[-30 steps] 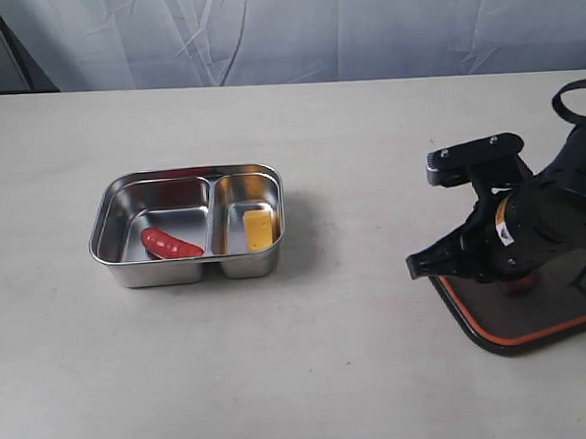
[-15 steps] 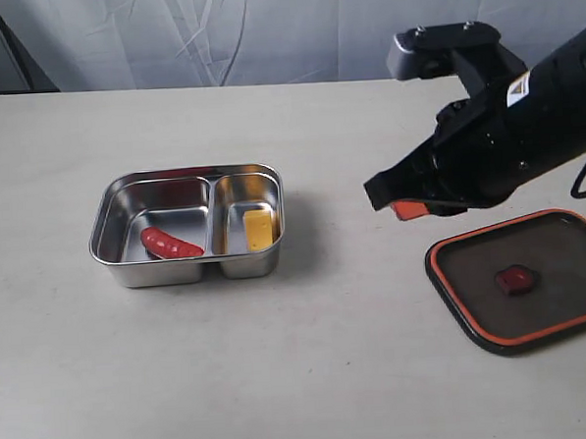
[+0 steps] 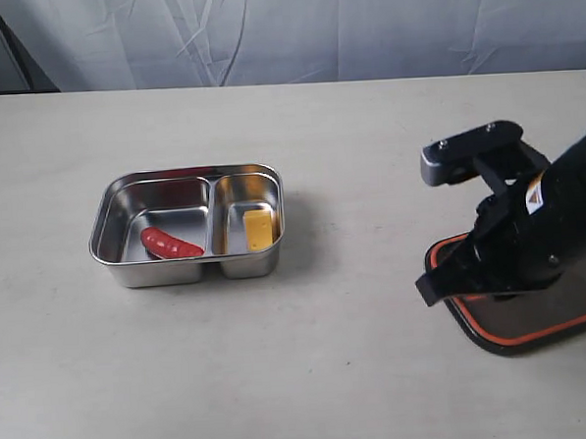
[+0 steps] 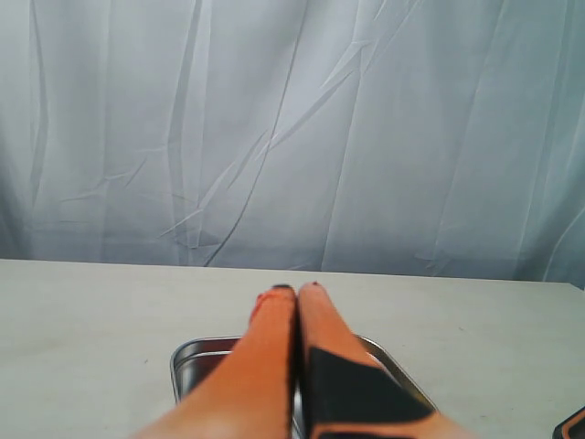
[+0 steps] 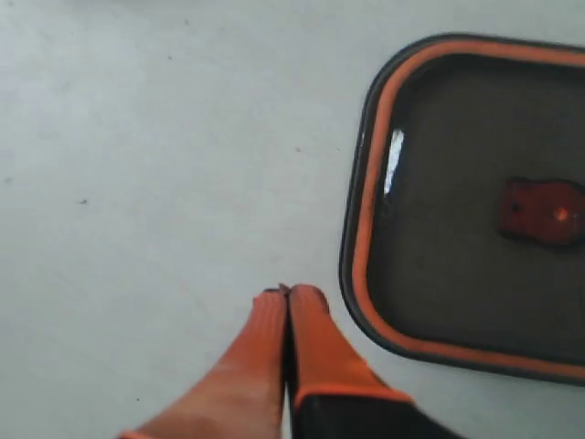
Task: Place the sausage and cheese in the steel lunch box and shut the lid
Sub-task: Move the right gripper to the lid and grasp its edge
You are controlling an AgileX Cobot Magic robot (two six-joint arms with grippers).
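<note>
The steel lunch box (image 3: 111,214) stands uncovered on the table's left half. The red sausage (image 3: 171,244) lies in its larger left compartment and the yellow cheese (image 3: 258,229) in the smaller right one. The dark lid (image 3: 544,326) lies flat at the right, orange seal upward, partly covered by my right arm (image 3: 515,228). In the right wrist view my right gripper (image 5: 289,293) is shut and empty, just outside the lid's edge (image 5: 361,229), with the orange valve tab (image 5: 541,210) in sight. My left gripper (image 4: 297,289) is shut and empty short of the lunch box.
A pale cloth backdrop (image 3: 283,28) hangs along the table's far edge. Bare tabletop (image 3: 365,275) lies between the lunch box and the lid. The left arm is out of the exterior view.
The right arm was low over the lid, rose and swung left half a second ago, and has come back down over the lid's left part. Lunch box, food and lid have not moved.
</note>
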